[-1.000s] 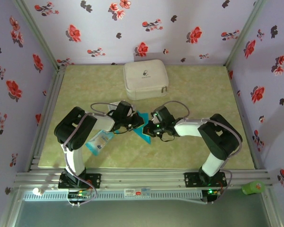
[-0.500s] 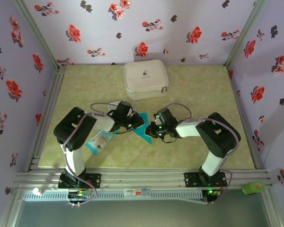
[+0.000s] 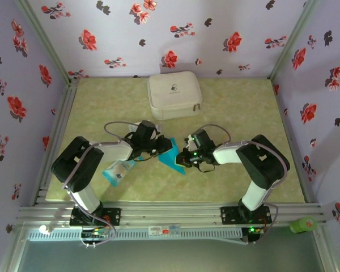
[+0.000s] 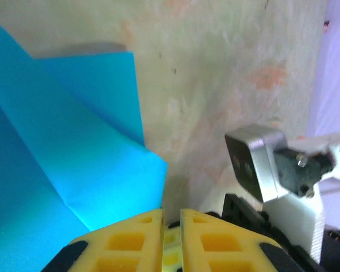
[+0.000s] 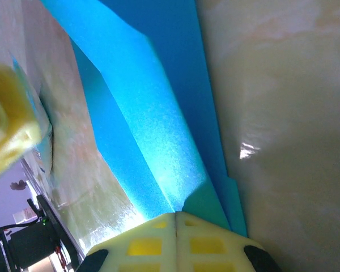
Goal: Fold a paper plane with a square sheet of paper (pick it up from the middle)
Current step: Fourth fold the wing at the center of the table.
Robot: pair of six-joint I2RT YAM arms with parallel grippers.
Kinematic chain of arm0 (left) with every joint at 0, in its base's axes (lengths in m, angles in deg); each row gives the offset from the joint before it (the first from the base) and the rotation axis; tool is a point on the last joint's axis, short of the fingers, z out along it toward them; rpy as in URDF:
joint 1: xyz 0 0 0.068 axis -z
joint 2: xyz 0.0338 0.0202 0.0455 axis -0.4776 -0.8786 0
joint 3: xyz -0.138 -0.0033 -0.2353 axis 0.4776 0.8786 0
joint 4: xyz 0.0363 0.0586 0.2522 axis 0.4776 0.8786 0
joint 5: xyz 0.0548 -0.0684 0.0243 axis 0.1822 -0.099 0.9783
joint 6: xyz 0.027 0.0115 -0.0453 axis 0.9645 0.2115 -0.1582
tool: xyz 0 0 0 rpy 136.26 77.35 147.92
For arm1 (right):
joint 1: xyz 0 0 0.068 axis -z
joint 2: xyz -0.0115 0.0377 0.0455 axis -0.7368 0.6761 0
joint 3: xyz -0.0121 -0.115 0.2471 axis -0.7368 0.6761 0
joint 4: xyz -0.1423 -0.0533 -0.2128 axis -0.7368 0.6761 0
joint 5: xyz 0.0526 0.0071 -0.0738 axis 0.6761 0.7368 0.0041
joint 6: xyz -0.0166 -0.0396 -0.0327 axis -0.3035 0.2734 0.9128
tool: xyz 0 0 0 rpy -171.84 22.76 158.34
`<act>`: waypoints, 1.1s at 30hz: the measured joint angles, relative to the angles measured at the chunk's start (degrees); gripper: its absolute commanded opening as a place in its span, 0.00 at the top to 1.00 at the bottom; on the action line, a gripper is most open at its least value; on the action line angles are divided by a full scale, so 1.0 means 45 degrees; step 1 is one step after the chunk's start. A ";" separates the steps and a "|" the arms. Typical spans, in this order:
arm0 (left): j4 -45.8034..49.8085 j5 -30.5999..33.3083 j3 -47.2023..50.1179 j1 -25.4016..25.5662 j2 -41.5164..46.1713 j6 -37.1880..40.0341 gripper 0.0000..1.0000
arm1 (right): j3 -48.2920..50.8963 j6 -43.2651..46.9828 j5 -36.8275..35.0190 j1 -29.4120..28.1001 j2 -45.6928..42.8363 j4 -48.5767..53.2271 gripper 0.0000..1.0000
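1. The left arm's elbow has swung left and toward the near edge compared with one second ago. Its end effector (image 3: 160,148) stays at the left edge of the blue paper sheet (image 3: 173,159).
2. In the left wrist view, the left end effector (image 4: 171,211) has its yellow fingers a narrow slit apart. A corner of the blue paper sheet (image 4: 73,158) ends just at the left fingertip. Whether any paper sits in the slit cannot be told.
3. The blue paper sheet lies partly folded on the table (image 3: 232,107), between the two end effectors and near the table centre. Its pointed end faces the near edge.
4. The right end effector (image 3: 186,158) has shifted slightly to the right. In the right wrist view (image 5: 175,214) its fingers are pressed together on a raised fold of the blue paper sheet (image 5: 153,130).
5. The pale blue-and-white packet (image 3: 118,169) lies just beside the left forearm on its near side, apart from the paper.
6. The white zip case (image 3: 174,95) rests at the far centre, well apart from both end effectors.
7. A green object (image 3: 303,225) sits off the table at the near right.
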 measured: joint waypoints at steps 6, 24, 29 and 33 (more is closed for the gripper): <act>0.0068 -0.0005 0.0000 0.0748 -0.0393 -0.0005 0.86 | 0.0000 0.0359 0.0209 0.0112 -0.0034 0.0277 1.00; 0.0704 0.0709 -0.0340 0.0374 -0.1326 -0.0039 0.98 | 0.0097 0.0364 0.0330 0.0160 -0.0034 0.0199 1.00; 0.1001 0.0753 -0.0559 -0.0063 -0.1384 -0.0034 1.00 | 0.0146 0.0364 0.0335 0.0160 -0.0044 0.0102 1.00; 0.1069 0.0525 -0.0627 -0.0296 -0.1457 -0.0005 1.00 | 0.0155 0.0364 0.0335 0.0160 -0.0049 0.0087 1.00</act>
